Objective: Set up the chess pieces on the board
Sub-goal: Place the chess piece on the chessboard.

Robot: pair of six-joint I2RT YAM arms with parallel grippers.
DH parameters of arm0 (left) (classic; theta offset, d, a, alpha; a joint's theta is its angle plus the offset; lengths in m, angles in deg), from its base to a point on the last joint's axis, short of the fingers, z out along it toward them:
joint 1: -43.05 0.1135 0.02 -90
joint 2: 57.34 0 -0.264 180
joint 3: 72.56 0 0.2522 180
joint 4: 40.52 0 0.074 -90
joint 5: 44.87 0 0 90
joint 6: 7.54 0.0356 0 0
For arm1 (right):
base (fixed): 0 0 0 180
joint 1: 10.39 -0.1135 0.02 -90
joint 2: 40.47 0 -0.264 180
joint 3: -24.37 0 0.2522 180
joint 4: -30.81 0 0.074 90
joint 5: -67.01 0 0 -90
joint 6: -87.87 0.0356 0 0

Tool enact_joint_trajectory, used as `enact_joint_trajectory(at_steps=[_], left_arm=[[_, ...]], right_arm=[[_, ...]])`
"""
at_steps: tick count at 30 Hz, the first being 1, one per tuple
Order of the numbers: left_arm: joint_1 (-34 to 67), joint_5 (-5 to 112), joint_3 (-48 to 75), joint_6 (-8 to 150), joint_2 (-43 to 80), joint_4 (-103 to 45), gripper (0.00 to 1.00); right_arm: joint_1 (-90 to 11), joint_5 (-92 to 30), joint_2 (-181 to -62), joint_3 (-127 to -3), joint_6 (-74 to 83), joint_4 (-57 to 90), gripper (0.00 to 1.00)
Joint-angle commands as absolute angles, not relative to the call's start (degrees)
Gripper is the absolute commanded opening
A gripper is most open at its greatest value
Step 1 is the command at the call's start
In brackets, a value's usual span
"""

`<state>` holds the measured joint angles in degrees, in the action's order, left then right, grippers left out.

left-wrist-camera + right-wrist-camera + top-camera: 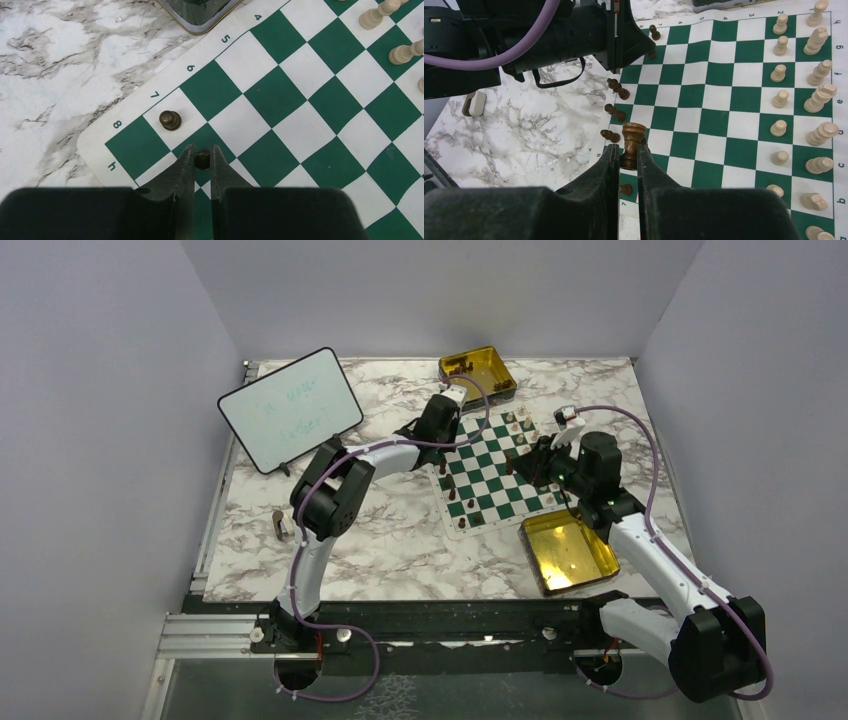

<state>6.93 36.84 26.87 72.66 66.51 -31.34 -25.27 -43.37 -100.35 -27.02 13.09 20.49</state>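
Two rows of cream-white chess pieces [780, 100] stand along one side of the green-and-white checkered board [719, 95]. It lies on the marble table [380, 550] between two open gold tins, far tin [478, 372] and near tin [568, 550], their shiny floors showing. The right wrist view shows the dark brown chess pieces [614, 111] along the opposite border. Right gripper [628, 150] clamps a dark brown rook [634, 132]. Left gripper [202, 151] pinches a dark brown pawn [202, 160] on the board.

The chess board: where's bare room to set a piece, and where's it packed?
Bare: the middle squares of the board, between the cream pieces and the dark pieces lying along the opposite edge. Crowded: that edge, where left gripper holds a dark piece.
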Motion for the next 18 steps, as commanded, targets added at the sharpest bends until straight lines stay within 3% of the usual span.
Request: enact_joint_trajectory(at_steps=[1,18], left_arm=[[6.66,37.42,26.43,73.56,67.52,-34.24,0.1],[6.66,36.87,25.75,74.27,68.09,-34.44,0.13]], right_arm=[[-25.01,-42.27,-100.51,-28.81,12.03,21.0,0.01],[-24.99,-42.5,-101.2,-28.9,11.85,21.22,0.01]])
